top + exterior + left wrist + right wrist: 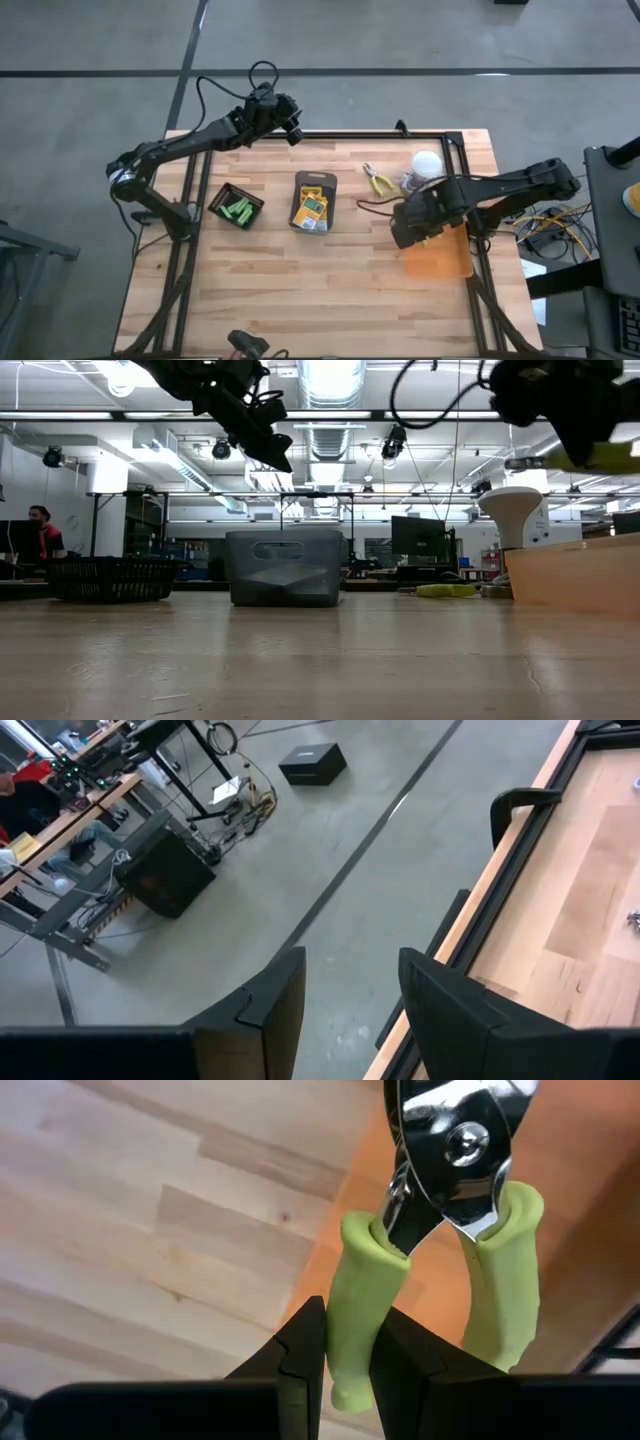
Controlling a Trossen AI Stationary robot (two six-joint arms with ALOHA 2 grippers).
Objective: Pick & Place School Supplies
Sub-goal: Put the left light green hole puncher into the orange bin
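Observation:
My right gripper (412, 228) hangs over an orange tray (437, 260) at the table's right side, shut on a pair of pliers (440, 1210) with yellow-green handles and steel jaws. A second pair of pliers (378, 181) lies flat on the wood beside the clear jar (425, 168). Yellow-and-green crayon boxes (312, 206) lie in the dark grey tray (313, 181) at mid-table. Bright-green sticks (238, 209) lie in a small black tray. My left gripper (350, 1005) is open and empty, high above the table's far edge. My right gripper pinches one handle of the pliers (352, 1305) between its two fingers (300, 1355), near that handle's free end. The fingers point down from above. The other handle (505, 1280) and the steel jaws (455, 1130) stick out free. The pliers are lifted clear above the orange tray.
The jar with its white lid (518, 510) stands just behind the orange tray (575, 575). A black frame rail (380, 136) runs along the table's far edge. Bare wood lies toward the near edge (320, 300). A person (42, 530) sits far behind the table.

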